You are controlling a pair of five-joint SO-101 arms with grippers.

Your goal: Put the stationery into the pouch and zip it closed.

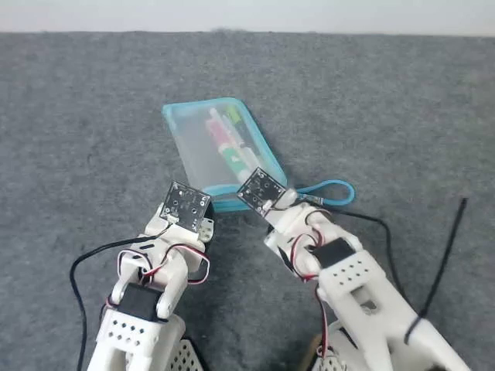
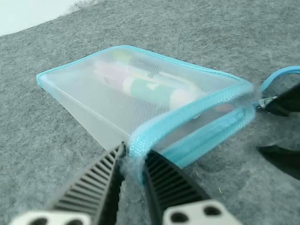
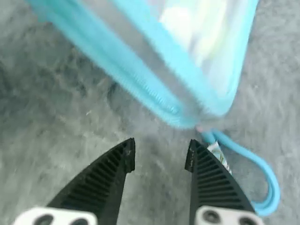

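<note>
table is covered edge to edge by a grey mat, felt-like, fuzzy and mottled. Far edge at 12 o'clock in the high view is a straight line, and beyond it sits a pale band, bluish-white; wall or backdrop, can't tell which. Left wrist view shows the same band past the mat edge. Light is soft and even, with only faint shadows on the mat.

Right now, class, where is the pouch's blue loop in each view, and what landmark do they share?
High view: the blue loop lies right of the pouch, at its near corner.
Left wrist view: the blue loop sits past the zip end, by the right tool.
Right wrist view: the blue loop lies beside the open right tool.
Shared landmark: the pouch corner where it attaches.
</note>
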